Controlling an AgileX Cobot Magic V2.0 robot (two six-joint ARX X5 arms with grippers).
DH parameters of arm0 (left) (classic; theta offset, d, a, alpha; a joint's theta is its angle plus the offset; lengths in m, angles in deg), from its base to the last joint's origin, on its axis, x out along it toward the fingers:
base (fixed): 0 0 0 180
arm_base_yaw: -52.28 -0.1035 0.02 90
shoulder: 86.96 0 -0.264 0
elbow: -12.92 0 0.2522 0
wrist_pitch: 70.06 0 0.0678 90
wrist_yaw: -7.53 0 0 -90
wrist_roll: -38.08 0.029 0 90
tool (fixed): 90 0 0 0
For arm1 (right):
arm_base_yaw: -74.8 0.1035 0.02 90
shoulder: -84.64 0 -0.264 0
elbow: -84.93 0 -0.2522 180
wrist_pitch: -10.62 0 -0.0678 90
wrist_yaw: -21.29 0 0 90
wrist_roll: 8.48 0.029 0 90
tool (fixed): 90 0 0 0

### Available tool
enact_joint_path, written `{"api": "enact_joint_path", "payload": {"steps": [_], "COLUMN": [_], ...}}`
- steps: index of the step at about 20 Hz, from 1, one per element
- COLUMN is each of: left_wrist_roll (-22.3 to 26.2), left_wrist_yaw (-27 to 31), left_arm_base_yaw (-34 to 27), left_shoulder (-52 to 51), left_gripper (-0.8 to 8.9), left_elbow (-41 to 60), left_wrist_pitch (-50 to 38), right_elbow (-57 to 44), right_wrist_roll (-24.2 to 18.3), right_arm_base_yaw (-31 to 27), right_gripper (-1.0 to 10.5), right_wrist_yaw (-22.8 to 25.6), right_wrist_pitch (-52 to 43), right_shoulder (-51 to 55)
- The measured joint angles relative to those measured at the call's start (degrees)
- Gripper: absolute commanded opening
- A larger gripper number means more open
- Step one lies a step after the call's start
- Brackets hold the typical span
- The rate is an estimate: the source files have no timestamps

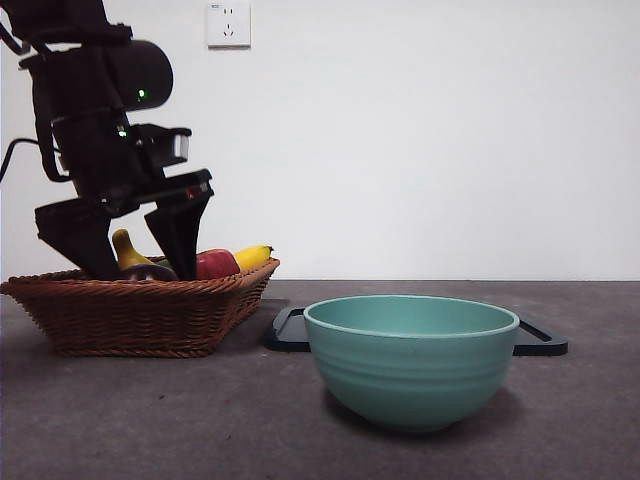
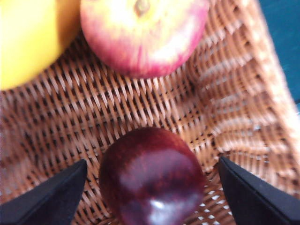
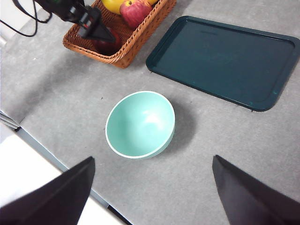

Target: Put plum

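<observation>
- Reaching into the wicker basket (image 1: 140, 315), the left gripper (image 2: 150, 187) stands with its 2 jaws spread, one on each side of the plum (image 2: 152, 176); neither jaw appears to touch the fruit.
- Plum: dark maroon and glossy, resting on the basket's woven floor near a corner wall, apart from the red apple (image 2: 143, 35) and the yellow fruit (image 2: 28, 40) beyond it.
- Front view: the same arm comes down from the upper left, jaw tips inside the basket, straddling the plum (image 1: 148, 271) beside the apple (image 1: 216, 264) and a banana (image 1: 253, 257).
- Right gripper (image 3: 150, 197): jaws spread, empty, waiting high above the surface off to the side, facing the green bowl (image 3: 140, 124) and the dark tray (image 3: 225, 61).
- Step in hand, as judged: the grasp approach; the plum is not yet lifted.
- Next move, as judged: closing the jaws squarely on the fruit's widest part, then a straight lift clear of the basket wall; the round, glossy skin could slip from an off-centre pinch. The task sentence names no destination.
</observation>
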Motion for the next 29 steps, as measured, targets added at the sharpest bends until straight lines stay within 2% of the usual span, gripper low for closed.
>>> {"api": "enact_joint_path", "payload": {"steps": [4, 7, 8, 15, 19, 23, 29], "left_wrist_roll": [0.00, 0.00, -0.02, -0.02, -0.04, -0.26, -0.26], "left_wrist_yaw": [0.00, 0.00, -0.04, 0.02, -0.44, -1.66, -1.75], "left_arm_base_yaw": [0.00, 0.02, 0.02, 0.11, 1.81, 7.08, 21.44], "left_shoulder": [1.29, 1.29, 1.29, -0.26, -9.27, -17.77, -20.50], "left_gripper": [4.21, 2.52, 2.37, 2.40, 2.41, 2.45, 2.44], "left_elbow": [0.00, -0.04, -0.11, -0.20, -0.20, -0.20, -0.20], "left_wrist_pitch": [0.00, 0.20, 0.17, 1.40, 2.05, 5.62, 5.75], "right_elbow": [0.00, 0.00, 0.00, 0.00, 0.00, 0.00, 0.00], "right_wrist_roll": [0.00, 0.00, 0.00, 0.00, 0.00, 0.00, 0.00], "right_arm_base_yaw": [0.00, 0.00, 0.00, 0.00, 0.00, 0.00, 0.00], "right_gripper": [4.0, 4.0, 4.0, 4.0, 4.0, 4.0, 4.0], "right_wrist_yaw": [0.00, 0.00, 0.00, 0.00, 0.00, 0.00, 0.00], "right_wrist_pitch": [0.00, -0.07, -0.09, -0.42, -0.44, -0.44, -0.46], "right_shoulder": [0.00, 0.00, 0.00, 0.00, 0.00, 0.00, 0.00]}}
